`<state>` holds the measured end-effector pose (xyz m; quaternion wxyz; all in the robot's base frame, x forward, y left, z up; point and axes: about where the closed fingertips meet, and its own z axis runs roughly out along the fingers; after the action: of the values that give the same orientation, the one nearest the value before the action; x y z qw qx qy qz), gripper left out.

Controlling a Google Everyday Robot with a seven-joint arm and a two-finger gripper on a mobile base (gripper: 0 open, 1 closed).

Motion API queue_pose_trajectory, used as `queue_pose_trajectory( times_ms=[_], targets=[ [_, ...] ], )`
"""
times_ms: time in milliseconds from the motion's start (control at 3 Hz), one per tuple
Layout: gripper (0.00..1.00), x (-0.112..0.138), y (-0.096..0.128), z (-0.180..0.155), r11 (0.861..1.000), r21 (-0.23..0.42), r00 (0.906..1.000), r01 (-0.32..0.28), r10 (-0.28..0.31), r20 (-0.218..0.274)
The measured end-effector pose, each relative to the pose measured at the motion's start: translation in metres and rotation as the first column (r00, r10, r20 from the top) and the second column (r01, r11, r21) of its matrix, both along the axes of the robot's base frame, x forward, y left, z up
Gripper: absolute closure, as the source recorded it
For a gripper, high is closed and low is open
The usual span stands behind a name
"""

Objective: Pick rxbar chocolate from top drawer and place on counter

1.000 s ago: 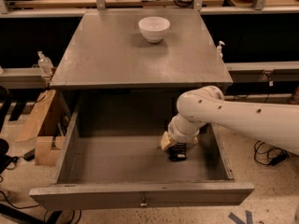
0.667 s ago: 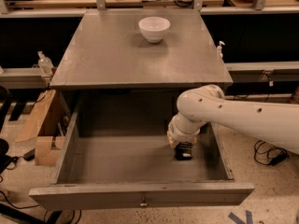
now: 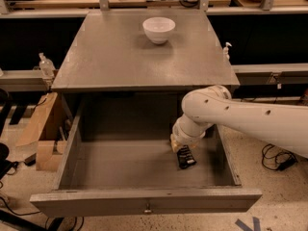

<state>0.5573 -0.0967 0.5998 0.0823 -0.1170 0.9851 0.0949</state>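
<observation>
The top drawer point(image 3: 144, 203) stands pulled fully out below the counter point(image 3: 115, 57). The rxbar chocolate point(image 3: 186, 157), a black wrapper with faint white lettering, lies tilted on the drawer floor at the right. My gripper point(image 3: 179, 147) is down inside the drawer, right at the bar's upper end, mostly hidden by the white wrist and arm point(image 3: 231, 117) that reach in from the right.
A white bowl point(image 3: 159, 29) sits at the back of the counter. Cardboard boxes point(image 3: 41, 129) stand on the floor left of the drawer. Cables point(image 3: 279, 160) lie on the floor at the right. A workbench edge runs behind the cabinet.
The wrist has shifted slightly inside the drawer, and more of the black bar shows below it than a second ago.
</observation>
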Motion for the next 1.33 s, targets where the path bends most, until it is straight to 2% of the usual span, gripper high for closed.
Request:
queue_pose_trajectory(
  times_ms=[333, 667, 1000, 1333],
  targets=[
    [1.0, -0.003, -0.012, 0.017, 1.0, 0.025, 0.9997, 0.013, -0.014, 0.019],
    [1.0, -0.002, -0.027, 0.058, 0.999, 0.032, 0.9986, 0.01, -0.012, 0.052],
    [1.0, 0.005, -0.043, 0.137, 0.999, 0.008, 0.9956, -0.031, 0.03, 0.088],
    [1.0, 0.014, -0.047, 0.208, 0.997, -0.034, 0.9895, -0.067, 0.071, 0.126]
  ],
)
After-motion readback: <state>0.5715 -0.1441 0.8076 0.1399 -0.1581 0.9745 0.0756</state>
